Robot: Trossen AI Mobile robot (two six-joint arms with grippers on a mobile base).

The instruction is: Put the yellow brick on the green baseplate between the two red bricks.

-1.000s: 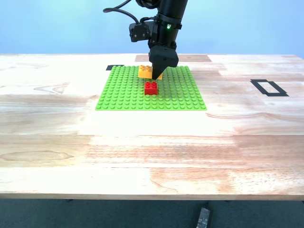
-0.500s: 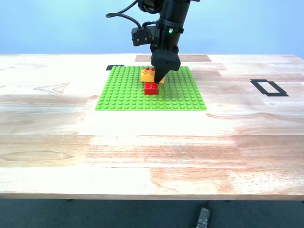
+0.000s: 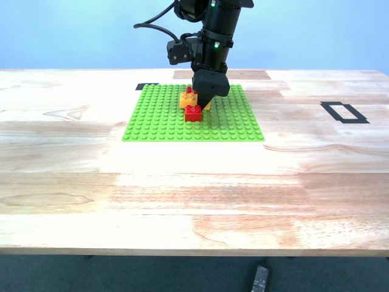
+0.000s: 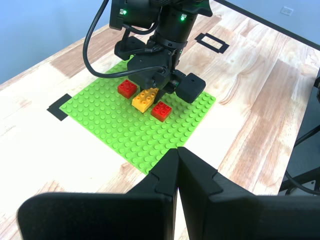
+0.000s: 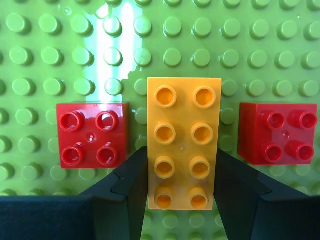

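In the second wrist view the yellow brick (image 5: 183,140) is held over the green baseplate (image 5: 50,50) between the two red bricks (image 5: 91,135) (image 5: 279,132), with a narrow gap on each side. My second gripper (image 5: 182,170) is shut on it, its black fingers (image 5: 127,190) pressing the long sides. The exterior view shows that gripper (image 3: 205,100) pointing down at the yellow brick (image 3: 185,99), with one red brick (image 3: 193,113) in front and the other (image 3: 189,90) behind. My first gripper (image 4: 177,155) hangs shut and holds nothing, away from the baseplate (image 4: 125,135).
A black tape rectangle (image 3: 344,112) marks the table at the exterior view's right. A small black tape patch (image 3: 147,86) sits at the plate's far corner. Bare wood stretches from the plate to the near edge. A dark object (image 3: 260,278) lies below the table edge.
My second gripper has come down and slightly toward the near side with the yellow brick, bringing it lower over the plate, between the red bricks.
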